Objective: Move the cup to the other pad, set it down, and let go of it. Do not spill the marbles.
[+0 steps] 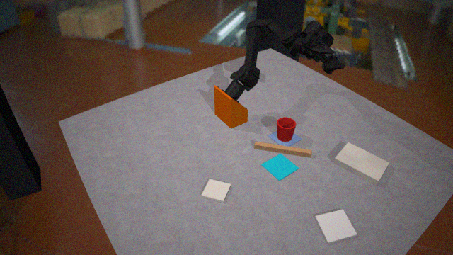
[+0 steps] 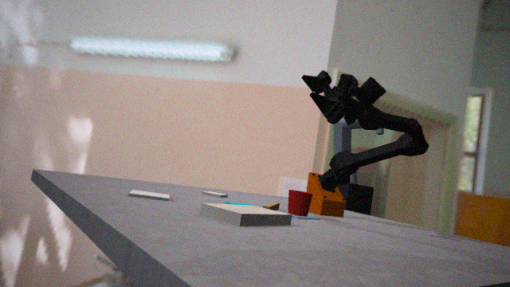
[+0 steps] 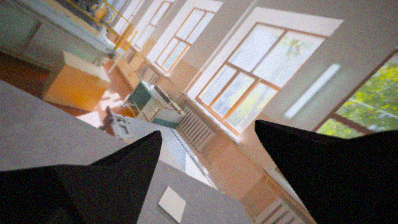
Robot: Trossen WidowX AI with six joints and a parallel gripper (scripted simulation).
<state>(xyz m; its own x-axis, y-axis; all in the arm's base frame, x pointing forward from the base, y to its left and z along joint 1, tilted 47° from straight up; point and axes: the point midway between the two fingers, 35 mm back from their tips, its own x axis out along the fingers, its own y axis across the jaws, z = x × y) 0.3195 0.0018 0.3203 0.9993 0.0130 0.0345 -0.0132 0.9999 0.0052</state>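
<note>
A red cup (image 1: 286,129) (image 2: 300,202) stands upright on the blue pad (image 1: 297,139) (image 2: 312,218). The marbles cannot be made out inside it. The other pad, cyan (image 1: 279,166) (image 2: 237,203), lies flat beyond a wooden bar and has nothing on it. My gripper (image 2: 307,85) (image 3: 207,130) is open, with nothing between its fingers. It is raised high above the table, well away from the cup. The wrist view does not show the cup or the pads.
A low wooden bar (image 1: 283,150) (image 2: 272,206) lies between the pads. A thick beige block (image 1: 362,161) (image 2: 263,219) lies to the right in the top view. Two flat pale tiles (image 1: 216,190) (image 1: 335,226) lie farther forward. An orange block (image 1: 224,108) (image 2: 315,195) stands by the arm's base.
</note>
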